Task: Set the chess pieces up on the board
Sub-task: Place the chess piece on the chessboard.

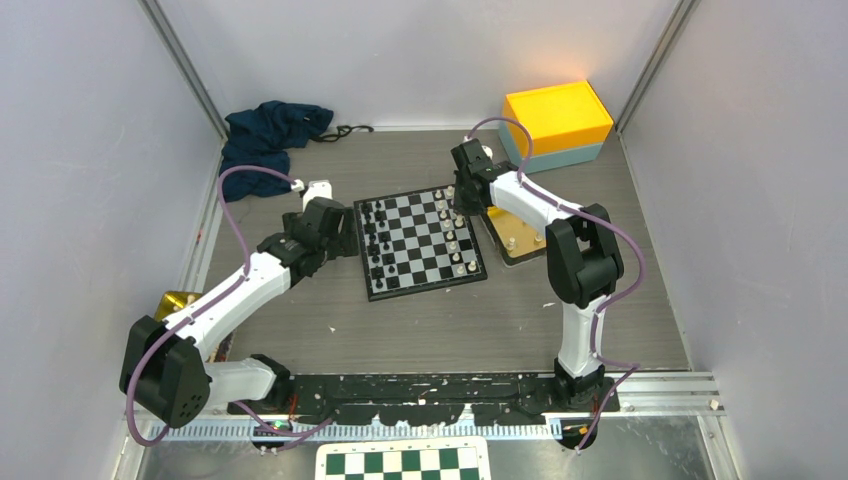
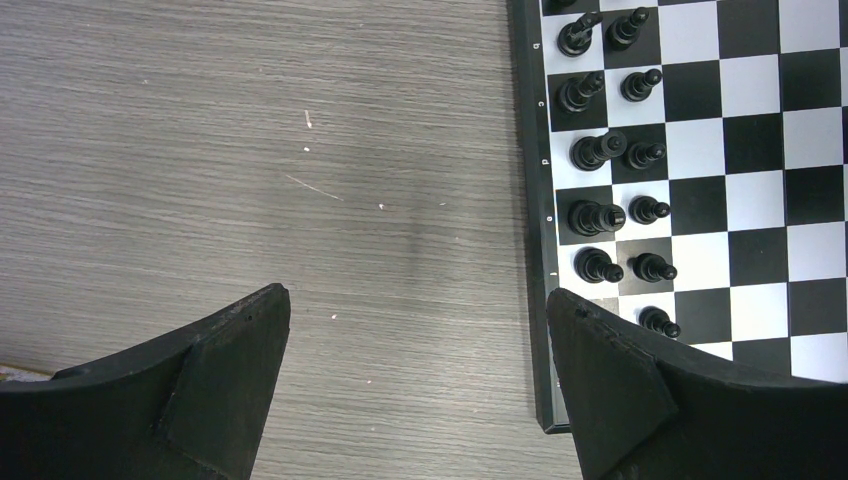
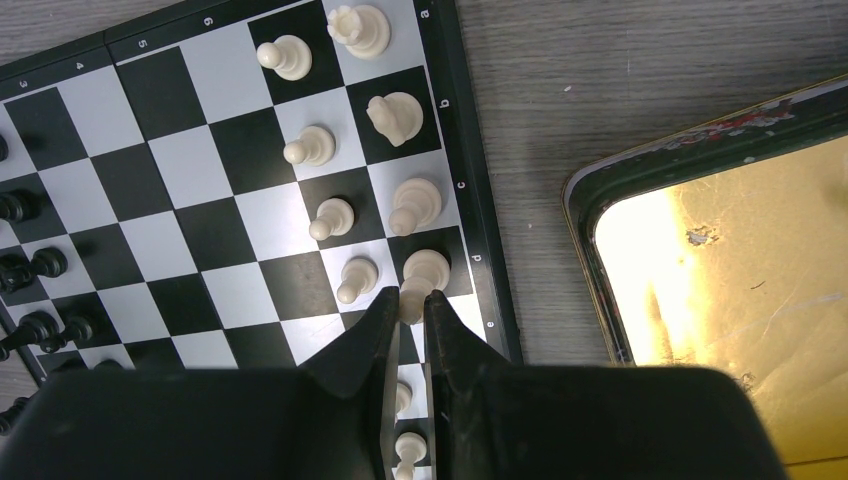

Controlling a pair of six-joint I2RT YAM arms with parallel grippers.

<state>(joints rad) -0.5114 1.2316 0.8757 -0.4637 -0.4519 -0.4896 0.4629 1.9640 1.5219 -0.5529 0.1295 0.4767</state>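
Right tool (image 3: 405,303) pinches cream piece (image 3: 427,268) — at board (image 3: 180,165) edge.

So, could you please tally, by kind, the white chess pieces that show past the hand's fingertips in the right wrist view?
White pawns: 4
Larger back-row white pieces: 4
Total: 8

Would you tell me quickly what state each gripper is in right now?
Left gripper: open, empty.
Right gripper: closed on a cream-white chess piece standing on the board.
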